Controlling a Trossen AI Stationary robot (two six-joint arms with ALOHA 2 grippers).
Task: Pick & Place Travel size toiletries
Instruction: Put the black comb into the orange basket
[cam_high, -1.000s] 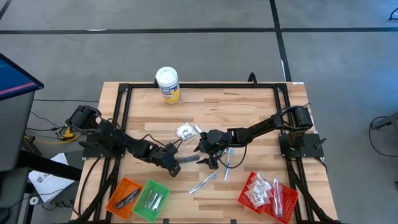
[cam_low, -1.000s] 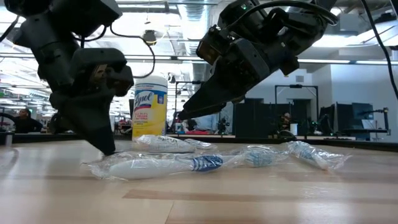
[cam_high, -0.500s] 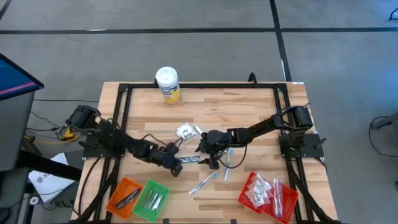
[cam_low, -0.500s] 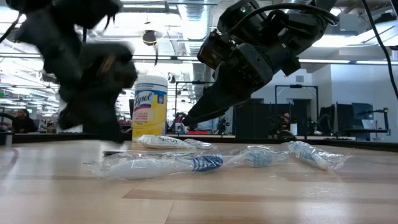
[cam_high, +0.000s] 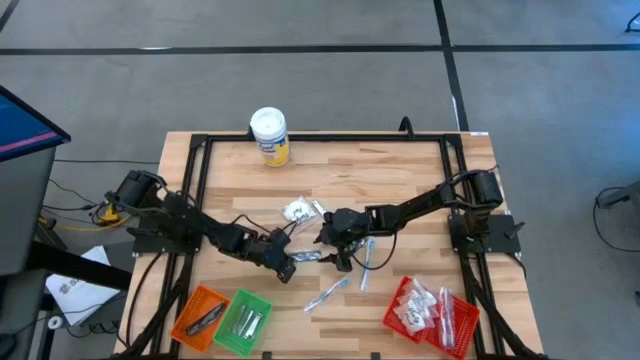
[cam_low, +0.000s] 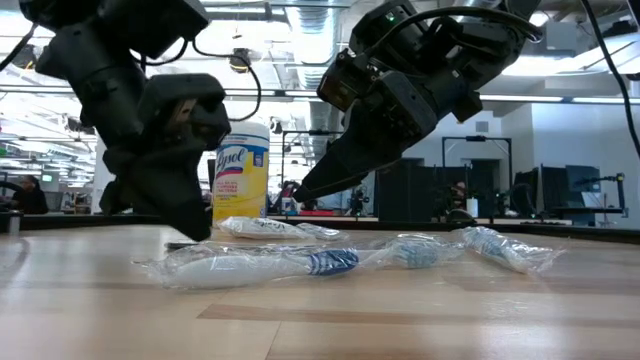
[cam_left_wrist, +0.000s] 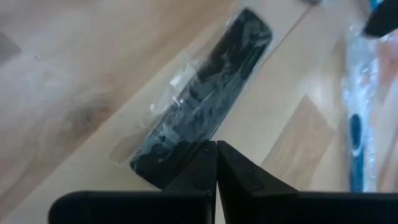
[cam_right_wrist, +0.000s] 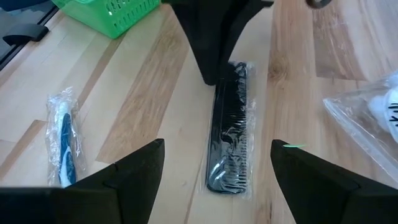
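I've got my left gripper (cam_left_wrist: 216, 144) closed and empty at the edge of the black plastic-wrapped comb (cam_right_wrist: 230, 127); my right gripper (cam_right_wrist: 211, 163) waits spread wide at its three o'clock.

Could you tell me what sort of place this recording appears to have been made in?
Most likely a robotics lab or test workshop inside a large open industrial hall. The wooden table carries a black frame with two mounted arms, the floor around it is bare grey with marked lines, and the low view shows dark equipment racks under ceiling lights.

Grey floor (cam_high: 300, 85) (black lines), bright ceiling lights (cam_low: 600, 75).
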